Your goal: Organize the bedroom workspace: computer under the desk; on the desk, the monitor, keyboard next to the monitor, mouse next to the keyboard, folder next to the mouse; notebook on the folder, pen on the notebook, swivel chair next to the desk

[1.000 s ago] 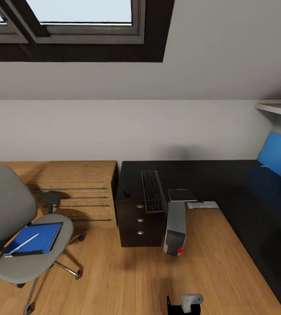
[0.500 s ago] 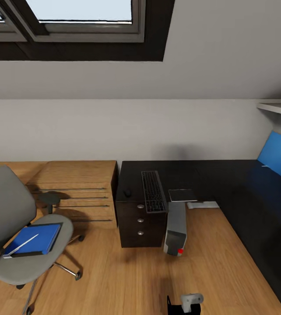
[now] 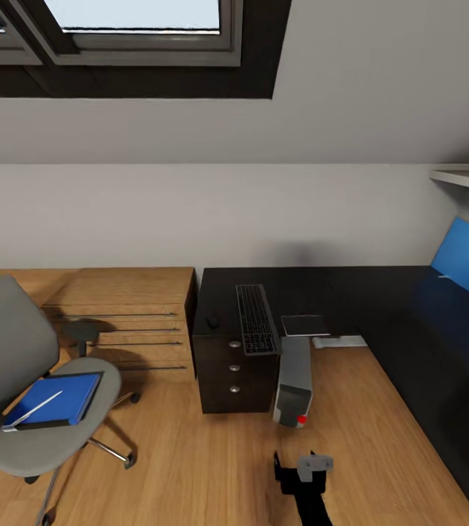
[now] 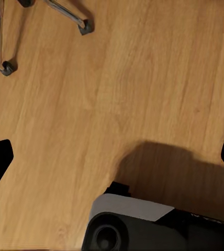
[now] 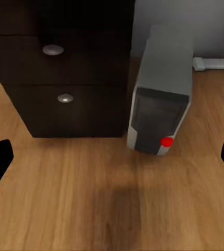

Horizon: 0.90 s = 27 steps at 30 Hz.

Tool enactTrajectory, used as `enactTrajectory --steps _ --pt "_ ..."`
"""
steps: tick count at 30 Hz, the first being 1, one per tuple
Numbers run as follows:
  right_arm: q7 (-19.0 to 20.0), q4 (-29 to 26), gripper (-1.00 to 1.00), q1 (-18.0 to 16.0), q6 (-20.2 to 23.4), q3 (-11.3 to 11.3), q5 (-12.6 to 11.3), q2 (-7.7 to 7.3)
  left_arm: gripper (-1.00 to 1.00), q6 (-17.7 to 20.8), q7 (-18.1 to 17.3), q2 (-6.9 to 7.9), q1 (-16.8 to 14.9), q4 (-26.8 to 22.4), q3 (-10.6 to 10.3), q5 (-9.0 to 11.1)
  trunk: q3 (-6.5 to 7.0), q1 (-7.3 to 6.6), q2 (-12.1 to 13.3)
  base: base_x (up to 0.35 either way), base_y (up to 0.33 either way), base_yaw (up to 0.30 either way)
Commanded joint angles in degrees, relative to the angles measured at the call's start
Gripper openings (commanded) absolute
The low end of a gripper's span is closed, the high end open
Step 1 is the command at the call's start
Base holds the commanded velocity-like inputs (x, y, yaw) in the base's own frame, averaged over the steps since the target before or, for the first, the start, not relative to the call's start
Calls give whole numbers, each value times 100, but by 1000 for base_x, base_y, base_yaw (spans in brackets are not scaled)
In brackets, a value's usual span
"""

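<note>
The swivel chair (image 3: 41, 409) stands at the left with the blue folder (image 3: 59, 398) on its seat and the pen (image 3: 36, 409) lying across the folder. On the black desk (image 3: 351, 292), the keyboard (image 3: 256, 319) lies over the drawer block, the mouse (image 3: 212, 321) to its left and the dark notebook (image 3: 304, 325) to its right. The computer (image 3: 293, 380) (image 5: 159, 112) stands on the floor beside the drawers (image 5: 65, 89). My right gripper (image 3: 296, 467) (image 5: 112, 157) is open, low, short of the computer. My left gripper (image 4: 112, 157) is open over bare floor. The monitor is out of view.
A light-wood drawer cabinet (image 3: 128, 321) stands between chair and desk. A white strip (image 3: 337, 341) lies on the floor under the desk. A blue panel (image 3: 468, 267) leans at the desk's far right, below a shelf (image 3: 468, 179). Chair legs and casters (image 4: 85, 25) are near my left gripper.
My right gripper has come farther up into the head view, toward the computer. The view has shifted very slightly; the chair, desk and things on them have not moved.
</note>
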Motion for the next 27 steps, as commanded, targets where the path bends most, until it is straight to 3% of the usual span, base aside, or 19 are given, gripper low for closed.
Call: enactTrajectory --steps 1,4,8,9,10,11,12,13,15,17,18,20,21,22,25,26,27 --pt "-46 -146 100 -5 17 38 -55 -4 100 141 34 5 -2 -147 -14 64 -28 25 -50 0 0 0" --pt "-24 -568 100 -18 231 23 -346 -9 100 797 42 -2 -2 -771 95 65 -82 90 -170 0 0 0" --pt "255 -1133 100 -106 698 16 -1188 -2 100 1668 46 -35 -2 -1788 343 73 -154 178 -330 0 0 0" --pt "403 -1361 100 -165 922 15 -1579 -4 100 1948 47 -73 -2 -2135 406 85 -172 200 -370 0 0 0" --pt "477 -1482 100 -195 1059 14 -1791 -6 100 2085 48 -97 -2 -2310 433 98 -190 222 -411 0 0 0" --pt "611 -1739 100 -258 1378 12 -2239 -15 100 2357 51 -147 -2 -2643 483 136 -208 244 -451 0 0 0" --pt "668 -1867 100 -288 1554 11 -2473 -25 100 2489 54 -170 -5 -2794 503 160 -225 266 -491 0 0 0" --pt "757 -2109 100 -345 1920 8 -2958 -74 100 2741 61 -217 -34 -3037 532 210 -243 288 -531 0 0 0" --pt "817 -2317 100 -405 2277 5 -3453 -157 100 2958 66 -266 -114 -3196 553 266 -279 332 -611 0 0 0" --pt "894 -2597 100 -551 2870 -7 -4444 -365 100 3232 71 -375 -349 -3362 577 368 -315 376 -691 0 0 0" --pt "1029 -2698 100 -652 3256 -18 -5326 -572 100 3335 67 -424 -551 -3418 590 452 -333 398 -731 0 0 0" --pt "1194 -2736 100 -695 3519 -21 -5953 -729 100 3380 63 -443 -684 -3441 609 540 -369 442 -812 0 0 0" --pt "1391 -2748 100 -724 3758 -13 -6446 -854 100 3412 60 -454 -777 -3462 640 641 -387 464 -852 0 0 0" --pt "1793 -2739 100 -758 4151 3 -7067 -1013 100 3449 54 -456 -888 -3486 737 865 -405 486 -892 0 0 0" --pt "1967 -2735 100 -766 4299 11 -7268 -1067 100 3442 49 -426 -924 -3272 779 959 -459 552 -1012 0 0 0" --pt "2038 -2735 100 -767 4366 16 -7330 -1096 100 3432 38 -275 -935 -3074 810 981 -477 574 -1052 0 0 0" --pt "2184 -2740 100 -767 4606 20 -7369 -1202 100 3441 29 73 -940 -3238 848 1012 -495 596 -1092 0 0 0"
